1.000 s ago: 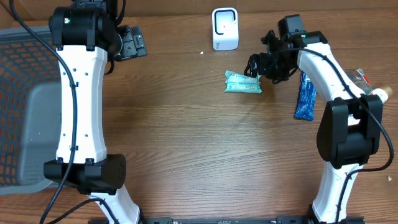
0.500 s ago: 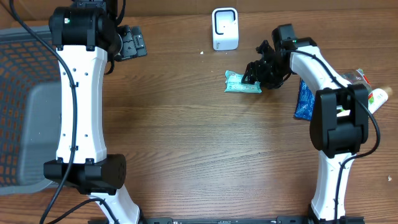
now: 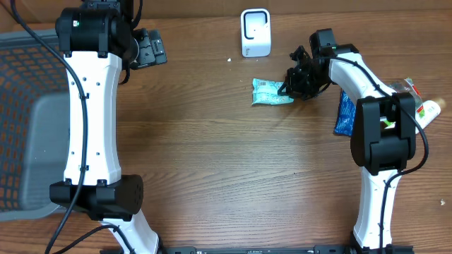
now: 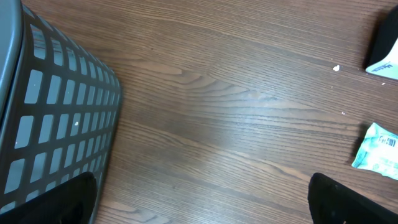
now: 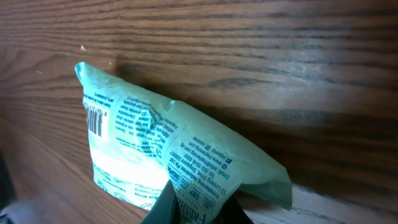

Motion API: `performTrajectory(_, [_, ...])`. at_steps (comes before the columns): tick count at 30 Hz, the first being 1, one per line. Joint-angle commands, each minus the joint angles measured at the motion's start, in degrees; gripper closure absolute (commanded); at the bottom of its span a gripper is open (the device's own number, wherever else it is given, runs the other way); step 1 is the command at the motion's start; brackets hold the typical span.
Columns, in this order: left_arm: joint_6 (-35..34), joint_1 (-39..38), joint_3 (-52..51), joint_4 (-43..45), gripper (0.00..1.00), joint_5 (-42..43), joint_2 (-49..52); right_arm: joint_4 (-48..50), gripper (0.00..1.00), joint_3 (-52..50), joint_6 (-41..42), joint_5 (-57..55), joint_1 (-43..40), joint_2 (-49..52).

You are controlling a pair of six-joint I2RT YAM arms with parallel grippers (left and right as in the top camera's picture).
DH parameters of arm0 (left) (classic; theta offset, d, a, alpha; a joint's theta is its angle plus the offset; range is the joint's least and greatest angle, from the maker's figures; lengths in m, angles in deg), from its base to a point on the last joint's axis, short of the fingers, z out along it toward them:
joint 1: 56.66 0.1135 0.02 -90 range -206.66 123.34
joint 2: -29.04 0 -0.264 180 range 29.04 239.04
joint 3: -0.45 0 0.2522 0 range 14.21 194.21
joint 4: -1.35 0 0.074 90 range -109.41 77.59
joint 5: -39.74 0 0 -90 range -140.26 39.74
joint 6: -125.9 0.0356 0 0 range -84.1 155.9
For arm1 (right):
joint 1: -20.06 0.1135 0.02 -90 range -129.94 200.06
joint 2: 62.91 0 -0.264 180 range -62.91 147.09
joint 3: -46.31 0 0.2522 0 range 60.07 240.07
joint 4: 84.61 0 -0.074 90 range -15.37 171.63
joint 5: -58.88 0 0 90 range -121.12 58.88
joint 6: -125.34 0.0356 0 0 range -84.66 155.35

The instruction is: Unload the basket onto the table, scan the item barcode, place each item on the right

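Dark wood-grain table [image 3: 212, 155], grey mesh basket [image 3: 21, 106] at the left edge. Near the white scanner [image 3: 255, 32]: pale green packet [image 5: 155, 149], on the wood, with a barcode [image 5: 93, 118] at one end and blue small print too fine to read. Pinched at one edge by the right gripper [image 5: 193, 202], clamped tight. Left gripper [image 3: 148, 48] spread wide, holding nothing.

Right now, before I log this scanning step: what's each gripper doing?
Left gripper: open, holding nothing.
Right gripper: closed, pinching the edge of the green packet.
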Motion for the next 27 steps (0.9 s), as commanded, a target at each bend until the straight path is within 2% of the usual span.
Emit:
performTrajectory(1, [0.9, -0.1, 0.0, 0.1, 0.0, -0.7, 0.1, -0.4, 0.96, 0.4, -0.5, 5.8, -0.9, 2.3])
performTrajectory(5, [0.9, -0.1, 0.0, 0.1, 0.01, -0.7, 0.1, -2.6, 0.96, 3.1, -7.4, 19.3, -3.0, 0.7])
performTrajectory(8, [0.9, -0.1, 0.0, 0.1, 0.0, -0.7, 0.1, -8.5, 0.96, 7.0, -12.5, 23.5, -4.3, -1.6])
performTrajectory(13, [0.9, -0.1, 0.0, 0.1, 0.0, -0.7, 0.1, -18.4, 0.96, 10.4, -24.1, 22.5, -4.4, -7.9])
performTrajectory(16, [0.9, -0.1, 0.0, 0.1, 0.0, -0.7, 0.1, -20.7, 0.96, 10.5, -27.5, 19.5, -4.3, -12.6])
performTrajectory(21, [0.9, -0.1, 0.0, 0.1, 0.0, -0.7, 0.1, -20.5, 0.96, 10.5, -28.5, 9.6, -2.7, -21.3])
performTrajectory(27, [0.9, -0.1, 0.0, 0.1, 0.0, -0.7, 0.1, -17.2, 0.96, 10.5, -28.3, 7.3, -2.1, -30.7])
